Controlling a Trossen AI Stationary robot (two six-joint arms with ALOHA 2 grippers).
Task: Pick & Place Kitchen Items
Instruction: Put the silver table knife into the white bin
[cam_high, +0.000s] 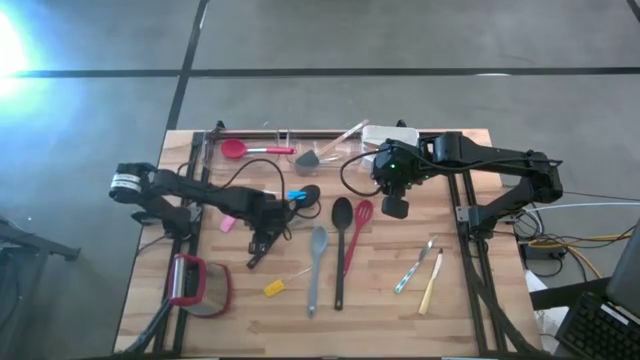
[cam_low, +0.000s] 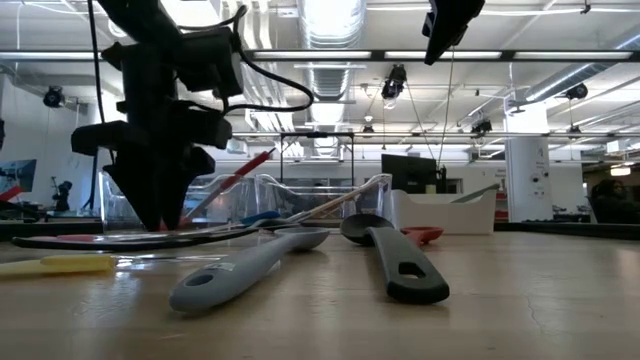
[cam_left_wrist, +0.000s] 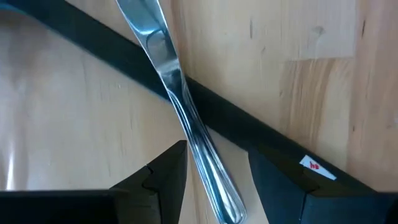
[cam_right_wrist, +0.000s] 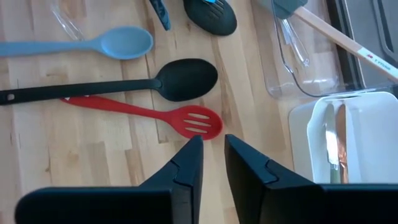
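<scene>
left tool (cam_left_wrist: 214, 171): open, straddling shiny metal knife (cam_left_wrist: 171, 87), apparently unclamped | right tool (cam_right_wrist: 212, 163): nearly closed, empty, above desk (cam_high: 460, 300) | risk: thin handle slips.

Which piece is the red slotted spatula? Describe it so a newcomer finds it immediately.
Start at the wooden table and find the three long utensils at its middle. The red spatula lies beside the black spoon, on the right arm's side. It alone has a red, slotted head.

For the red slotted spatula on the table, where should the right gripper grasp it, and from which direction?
Grip the red slotted spatula at mid-handle, from straight above, fingers across the handle. It lies flat, its thin handle bare beside the black spoon. The right gripper hovers near its head, nearly closed.
</scene>
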